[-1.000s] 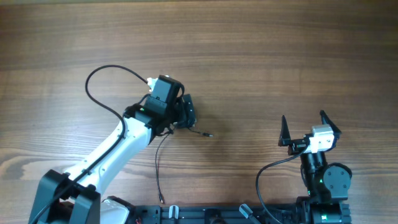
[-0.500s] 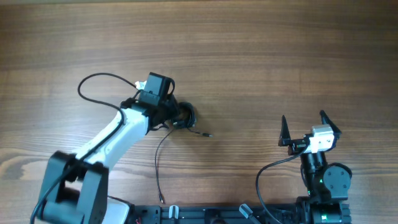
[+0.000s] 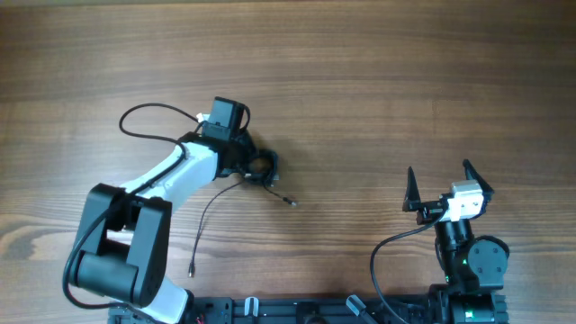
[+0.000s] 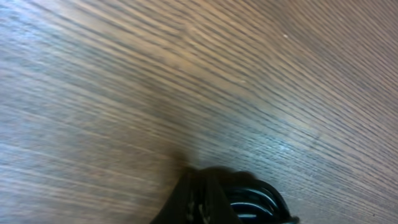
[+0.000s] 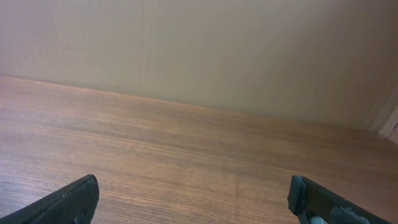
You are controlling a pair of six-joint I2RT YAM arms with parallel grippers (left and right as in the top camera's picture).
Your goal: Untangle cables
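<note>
In the overhead view my left gripper (image 3: 265,166) is shut on the small black knot of cables (image 3: 271,175) left of the table's middle. One thin strand runs from the knot down and to the left, and its plug (image 3: 192,268) lies near the front edge. A shorter strand ends in a plug (image 3: 290,202) just right of the knot. The left wrist view shows my left gripper (image 4: 200,190) with jaws together and glossy cable loops (image 4: 256,198) bunched beside them. My right gripper (image 3: 441,184) stands open at the front right, far from the cables, and nothing lies between its fingers (image 5: 73,198).
The left arm's own thicker black cable (image 3: 144,115) loops over the wooden table (image 3: 405,81) behind its wrist. The arm bases and a black rail (image 3: 297,310) line the front edge. A pale wall (image 5: 199,50) stands beyond the table's far edge.
My left gripper has come down and shut on the knot. The long strand's end slid left, and the short plug moved slightly left. The right arm stayed still.
</note>
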